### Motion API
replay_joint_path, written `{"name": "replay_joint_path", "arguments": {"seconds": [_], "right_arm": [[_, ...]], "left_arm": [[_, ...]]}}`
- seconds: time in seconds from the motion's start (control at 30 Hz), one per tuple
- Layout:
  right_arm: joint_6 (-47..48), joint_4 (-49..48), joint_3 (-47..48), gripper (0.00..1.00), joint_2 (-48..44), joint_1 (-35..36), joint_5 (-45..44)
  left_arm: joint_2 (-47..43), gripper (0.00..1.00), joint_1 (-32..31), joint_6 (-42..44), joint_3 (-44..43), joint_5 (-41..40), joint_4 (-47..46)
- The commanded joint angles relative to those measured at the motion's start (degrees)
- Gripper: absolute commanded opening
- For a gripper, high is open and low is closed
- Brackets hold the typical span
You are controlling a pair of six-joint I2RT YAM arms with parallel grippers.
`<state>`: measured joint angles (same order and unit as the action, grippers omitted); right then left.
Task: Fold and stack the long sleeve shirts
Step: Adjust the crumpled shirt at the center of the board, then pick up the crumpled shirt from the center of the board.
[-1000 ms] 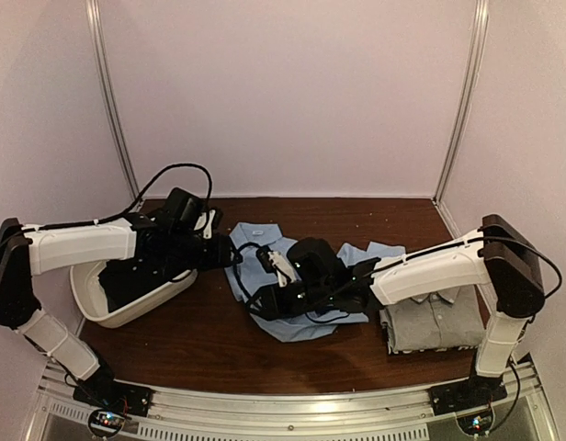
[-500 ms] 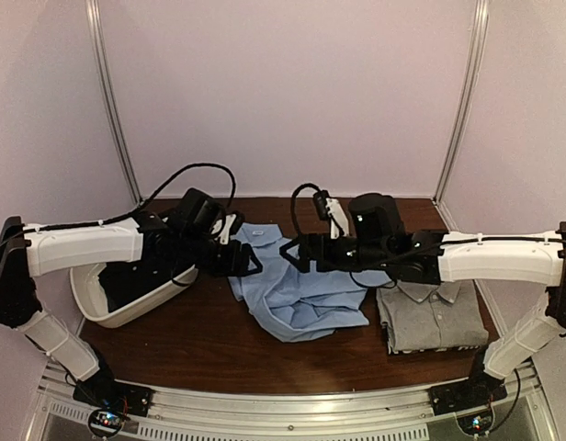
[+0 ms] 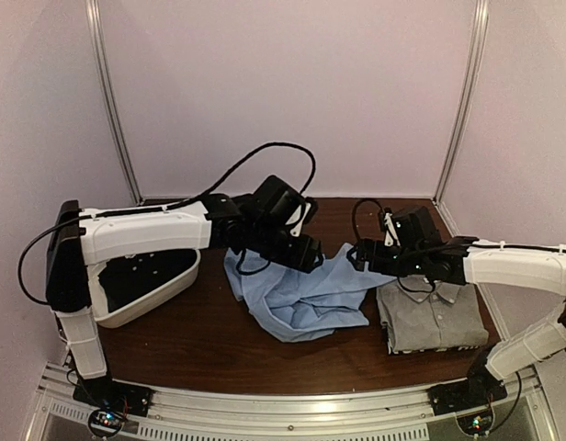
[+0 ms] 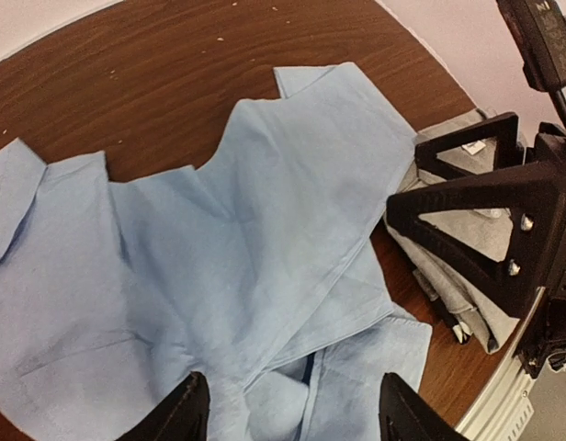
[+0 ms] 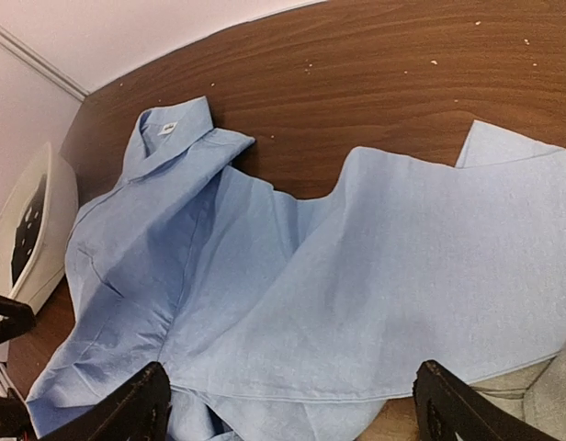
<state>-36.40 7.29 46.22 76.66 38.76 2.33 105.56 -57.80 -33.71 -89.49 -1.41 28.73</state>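
Hovering over the rumpled light blue shirt (image 3: pixel 306 299), which is lying against the folded grey shirt (image 3: pixel 435 322), the left gripper (image 4: pixel 292 409) and right gripper (image 5: pixel 292 409) are both standing open, gripping nothing. Folding is under way; the next move is likely calling for regrasping a sleeve edge.

Rumpled light blue shirt (image 3: pixel 301 299) beside folded grey shirt (image 3: pixel 436 322)

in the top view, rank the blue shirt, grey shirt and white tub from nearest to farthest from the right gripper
1. light blue shirt, right at the right gripper, on its left.
2. grey shirt, folded, close by on the right side.
3. white tub, far off on the left side.
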Motion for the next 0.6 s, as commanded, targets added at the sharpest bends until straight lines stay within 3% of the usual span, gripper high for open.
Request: {"name": "replay_joint_path", "arguments": {"seconds": [0.0, 0.13, 0.3, 0.57], "right_arm": [[-2.32, 1.91, -2.94, 0.94, -4.49, -2.97, -1.29], [-5.52, 0.86, -7.03, 0.96, -7.05, -4.39, 1.22], [-11.70, -8.46, -13.81, 0.96, -7.34, -4.09, 7.26], [-18.08, -17.86, -17.76, 0.91, -1.93, -4.19, 3.86]], "left_arm": [[8.51, 0.64, -3.80, 5.31, -10.18, -3.90, 3.93], [13.75, 0.64, -4.07, 5.38, -15.18, -2.19, 4.22], [16.40, 0.64, -4.05, 5.06, -16.92, -1.19, 4.23], [15.14, 0.64, -4.06, 4.88, -14.84, -2.14, 4.36]]}}
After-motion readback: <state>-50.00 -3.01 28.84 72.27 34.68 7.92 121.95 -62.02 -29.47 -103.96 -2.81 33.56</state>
